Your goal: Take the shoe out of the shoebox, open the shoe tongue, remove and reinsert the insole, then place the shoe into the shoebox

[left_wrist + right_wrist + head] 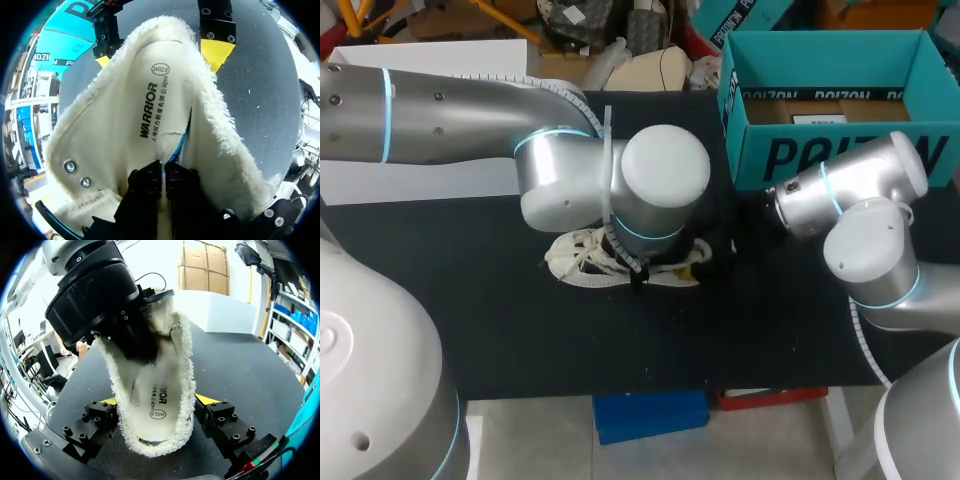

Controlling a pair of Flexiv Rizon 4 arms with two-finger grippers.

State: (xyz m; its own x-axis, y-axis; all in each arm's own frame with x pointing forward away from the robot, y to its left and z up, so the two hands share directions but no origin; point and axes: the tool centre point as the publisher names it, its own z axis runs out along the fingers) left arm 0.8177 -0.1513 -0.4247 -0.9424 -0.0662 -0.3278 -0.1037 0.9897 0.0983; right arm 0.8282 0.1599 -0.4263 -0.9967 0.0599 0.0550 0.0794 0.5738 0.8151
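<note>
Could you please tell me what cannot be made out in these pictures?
Shoe: head view, mostly under the left arm; tongue and opening hidden.
Shoe: underside hidden in both wrist views; its open top fills them.
Left gripper: left wrist view, yellow tips hidden where it pinches the insole.
Shoebox: head view, front wall partly behind the right arm.

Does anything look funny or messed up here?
No: the insole is inside the fluffy shoe, with the left gripper reaching in. The shoe lies on the table, outside the shoebox. Nothing looks torn or spilled.
</note>
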